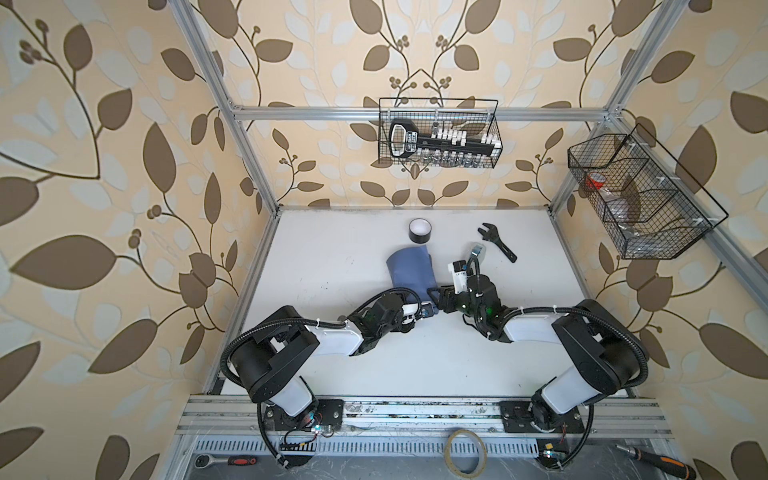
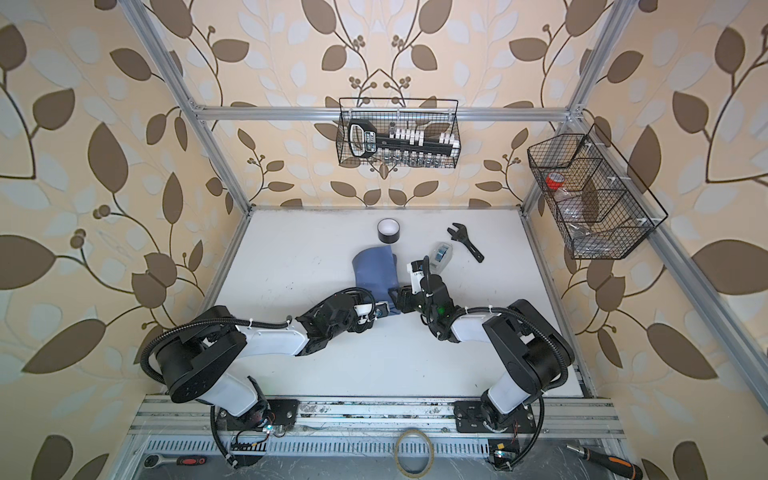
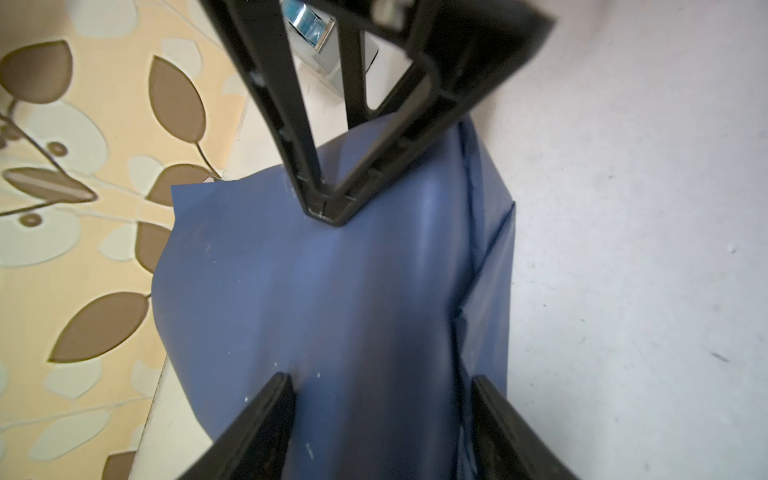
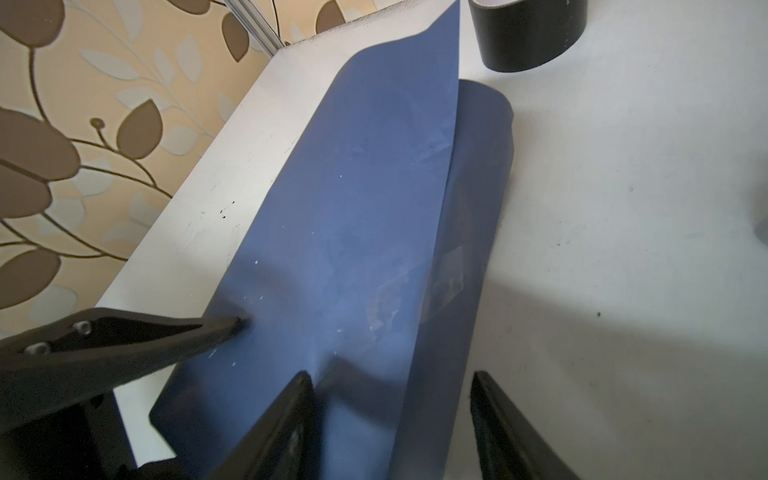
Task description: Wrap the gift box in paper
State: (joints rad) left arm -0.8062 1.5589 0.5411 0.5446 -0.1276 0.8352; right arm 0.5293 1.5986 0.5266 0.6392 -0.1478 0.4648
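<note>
Half done at best, I judge: the paper (image 1: 409, 270) lies at the centre of the table (image 1: 324, 266) in both top views, slate side out. It is folded lengthwise over a hump that is presumably the gift box, though no part of the box shows. In the right wrist view one long flap stands up, its free edge above the layer beneath, and I see a clear tape strip holding it. Both ends look open, so folding the ends is yet to do. The left gripper (image 3: 380, 378) has its fingers partly apart astride the near end of the bundle, with paper filling the gap; whether they pinch it I cannot tell. The right gripper (image 4: 390, 374) is spread, one finger on the paper and the other over bare table, holding nothing. Room is tight at the bundle's lower end, where both wrists crowd. The tape roll (image 1: 419, 230) sits just beyond the upper end, with the case (image 1: 478, 250) and wrench (image 1: 496, 241) to the upper right. The table is bare left of the paper and toward the lower frame.
</note>
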